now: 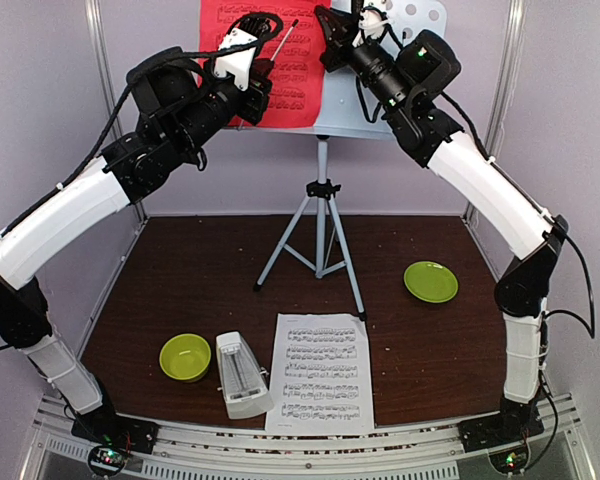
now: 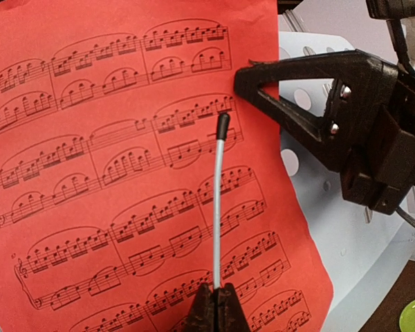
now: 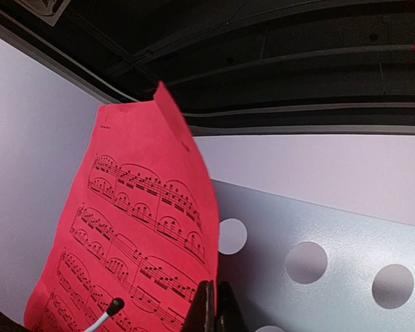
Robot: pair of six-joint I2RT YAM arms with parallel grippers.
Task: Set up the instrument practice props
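The red sheet (image 1: 285, 75) of printed music stands against the left half of the pale perforated music stand (image 1: 323, 215). My right gripper (image 1: 326, 27) is shut on the sheet's right edge (image 3: 194, 228), pinched at my fingertips (image 3: 215, 289) in front of the stand's desk (image 3: 332, 235). My left gripper (image 2: 218, 294) is shut on the base of a thin white rod with a black tip (image 2: 217, 200), which lies across the red sheet (image 2: 111, 173). The right gripper (image 2: 242, 75) shows there too. The white sheet (image 1: 321, 372) and the small white metronome (image 1: 242, 375) lie on the table near the front.
A lime-green bowl (image 1: 185, 357) sits left of the metronome and a lime-green plate (image 1: 430, 281) at the right. The stand's tripod legs spread over the table's middle. Pale walls close the back and sides.
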